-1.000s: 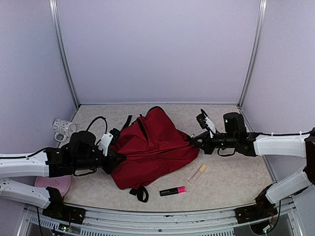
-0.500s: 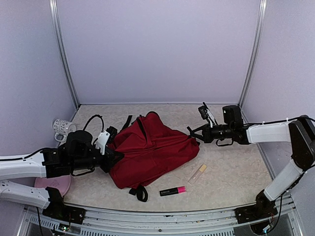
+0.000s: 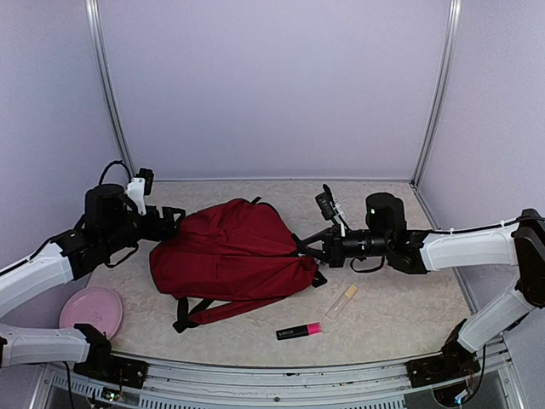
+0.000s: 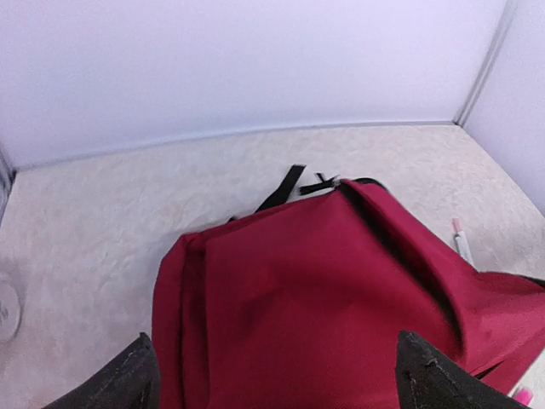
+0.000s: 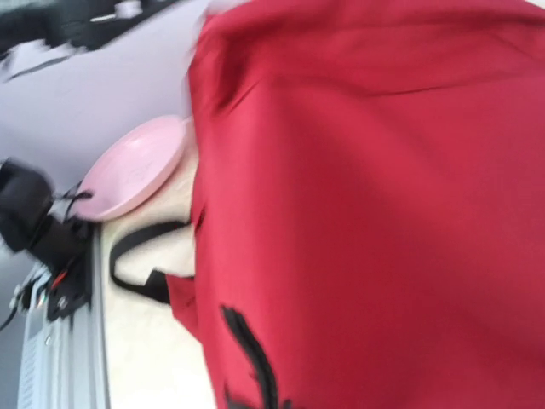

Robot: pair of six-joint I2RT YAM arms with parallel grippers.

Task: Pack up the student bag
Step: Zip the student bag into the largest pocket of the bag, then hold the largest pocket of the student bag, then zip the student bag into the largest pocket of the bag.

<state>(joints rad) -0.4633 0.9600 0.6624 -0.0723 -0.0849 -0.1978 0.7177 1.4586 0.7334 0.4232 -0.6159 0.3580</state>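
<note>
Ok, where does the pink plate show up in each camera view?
Top external: pink plate at lower left, below and left of the student bag.
Left wrist: not in it.
Right wrist: left of centre, beside the bag's edge.
Shared landmark: the student bag, visible in all three views.

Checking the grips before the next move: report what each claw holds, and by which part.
Left claw open, holding nothing. Right claw shut on the bag at its right end, seemingly on a black strap.
</note>
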